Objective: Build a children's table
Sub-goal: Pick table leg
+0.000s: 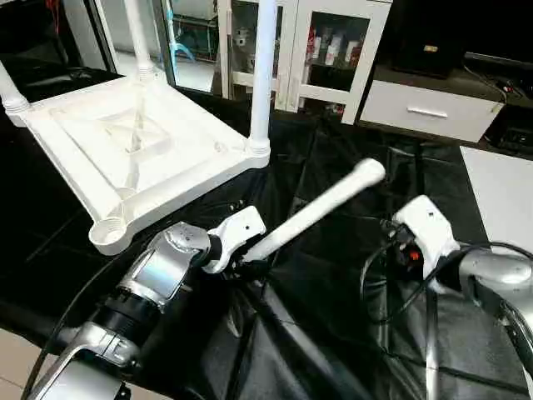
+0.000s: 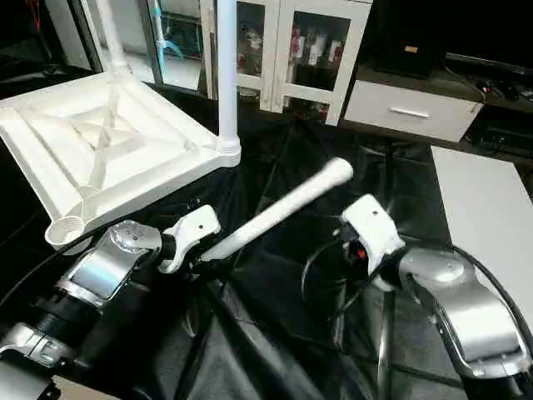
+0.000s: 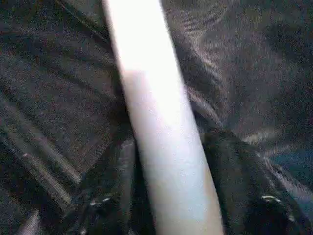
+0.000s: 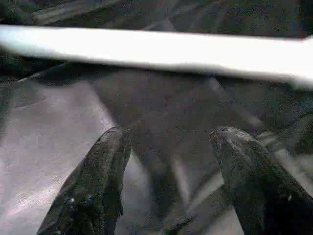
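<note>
Left hand clamps the leg; right hand gapes empty beside it.

Black, glossy, wrinkled sheet spread across the whole work surface, creased into long folds. Resting on its far left part: upturned white table top, ribbed underside up, three legs standing in corner sockets, the near corner socket open. Just beside the sheet at right, a bare white surface.
</note>
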Motion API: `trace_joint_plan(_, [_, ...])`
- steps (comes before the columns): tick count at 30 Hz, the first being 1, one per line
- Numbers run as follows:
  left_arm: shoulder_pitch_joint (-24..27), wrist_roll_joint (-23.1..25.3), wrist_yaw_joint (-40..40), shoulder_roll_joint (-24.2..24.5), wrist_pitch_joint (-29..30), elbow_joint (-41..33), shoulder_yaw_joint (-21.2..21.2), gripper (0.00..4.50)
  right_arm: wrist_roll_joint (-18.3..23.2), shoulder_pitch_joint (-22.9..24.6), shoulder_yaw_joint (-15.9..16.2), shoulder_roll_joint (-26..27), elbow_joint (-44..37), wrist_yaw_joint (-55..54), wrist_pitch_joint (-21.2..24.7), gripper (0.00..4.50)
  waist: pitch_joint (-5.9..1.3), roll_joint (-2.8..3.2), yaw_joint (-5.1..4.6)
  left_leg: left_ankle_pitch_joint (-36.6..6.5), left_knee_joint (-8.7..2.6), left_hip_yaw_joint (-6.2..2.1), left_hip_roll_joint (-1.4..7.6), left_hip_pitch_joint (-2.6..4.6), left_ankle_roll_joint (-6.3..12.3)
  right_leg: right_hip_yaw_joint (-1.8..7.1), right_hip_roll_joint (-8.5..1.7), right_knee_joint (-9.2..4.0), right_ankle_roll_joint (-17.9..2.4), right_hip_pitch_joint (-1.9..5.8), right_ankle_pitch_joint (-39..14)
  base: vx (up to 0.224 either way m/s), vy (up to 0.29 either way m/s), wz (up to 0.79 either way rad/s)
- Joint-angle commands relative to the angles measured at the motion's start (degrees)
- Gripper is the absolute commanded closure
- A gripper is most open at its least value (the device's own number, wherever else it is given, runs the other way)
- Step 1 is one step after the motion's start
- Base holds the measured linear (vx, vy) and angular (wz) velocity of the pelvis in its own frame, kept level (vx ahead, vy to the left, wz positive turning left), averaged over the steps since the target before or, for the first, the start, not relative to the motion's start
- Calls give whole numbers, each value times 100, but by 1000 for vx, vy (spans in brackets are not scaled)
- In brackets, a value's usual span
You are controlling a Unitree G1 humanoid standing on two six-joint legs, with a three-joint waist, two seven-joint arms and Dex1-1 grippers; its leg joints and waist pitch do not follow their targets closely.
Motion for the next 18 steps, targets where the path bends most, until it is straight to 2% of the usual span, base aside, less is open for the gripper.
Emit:
trace_joint_plan(1, [18, 46, -170, 158, -271, -47, -34, 238, -421, -198, 77, -92, 233, -222, -612, 155, -352, -55, 31, -1064, -393, -33, 118, 5, -25, 255, -443, -476, -848, 205, -1573, 0, 0, 0])
trace_joint_plan(3, [-22, -17, -316, 269, -508, -130, 4, 247, -730, -400, 243, -151, 468, -340, -1110, 155, -362, -75, 23, -994, -386, -24, 111, 3, -36, 258, -430, -451, -867, 212, -1402, 0, 0, 0])
trace_joint_plan(4, [-45, -36, -352, 307, -540, -160, 23, 266, -848, -498, 316, -156, 577, -393, -1323, 155, -365, -60, 28, -948, -378, -19, 113, 9, -25, 255, -426, -425, -907, 200, -1252, 0, 0, 0])
trace_joint_plan(5, [-54, -51, -368, 317, -567, -168, 34, 274, -896, -538, 343, -153, 623, -420, -1420, 155, -364, -82, 23, -934, -375, -11, 110, 9, -6, 256, -421, -421, -911, 204, -1209, 0, 0, 0])
trace_joint_plan(6, [-67, -72, -352, 329, -543, -188, 51, 281, -946, -588, 375, -150, 684, -447, -1546, 155, -368, -69, 33, -877, -371, -10, 106, 0, 16, 260, -420, -402, -934, 217, -1115, 0, 0, 0])
trace_joint_plan(7, [-88, -85, -338, 347, -584, -191, 69, 293, -1058, -644, 459, -191, 761, -456, -1765, 155, -379, -110, 51, -804, -361, -5, 117, 3, 55, 259, -426, -383, -964, 218, -971, 0, 0, 0])
trace_joint_plan(8, [-110, -111, -291, 353, -591, -188, 115, 298, -1217, -697, 569, -259, 874, -454, -2040, 155, -385, -115, 55, -712, -360, -6, 115, -9, 87, 254, -419, -355, -1006, 231, -827, 0, 0, 0])
trace_joint_plan(9, [-110, -111, -291, 353, -591, -188, 115, 298, -1217, -697, 569, -259, 874, -454, -2040, 155, -402, -95, 77, -597, -343, -2, 117, -12, 100, 256, -417, -326, -1044, 231, -619, 0, 0, 0])
trace_joint_plan(10, [-129, -134, -222, 360, -642, -199, 176, 301, -1371, -731, 694, -358, 1006, -377, -2335, 155, -410, -104, 94, -524, -335, 1, 121, -11, 123, 258, -415, -310, -1064, 234, -472, 0, 0, 0])
trace_joint_plan(11, [-126, -175, -195, 363, -706, -215, 239, 303, -1520, -742, 809, -452, 1121, -312, -2563, 155, -418, -138, 101, -458, -324, 3, 122, -21, 149, 255, -413, -288, -1093, 236, -330, 0, 0, 0])
trace_joint_plan(13, [-121, -203, -182, 365, -757, -228, 280, 304, -1623, -748, 888, -518, 1202, -267, -2721, 155, -423, -129, 115, -359, -304, 11, 105, -41, 241, 250, -405, -261, -1166, 243, -62, 0, 0, 0])
trace_joint_plan(15, [-136, -190, -59, 422, -1010, -218, 380, 305, -1863, -781, 1075, -664, 1354, -130, -3140, 155, -421, -156, 114, -338, -296, 12, 109, -55, 311, 248, -409, -251, -1184, 246, 13, 0, 0, 0])
trace_joint_plan(18, [-175, -184, 40, 480, -1284, -158, 469, 305, -2205, -775, 1292, -818, 1411, -186, -3406, 155, -398, -159, 114, -480, -297, 14, 112, -58, 328, 249, -408, -276, -1129, 239, -231, 0, 0, 0])
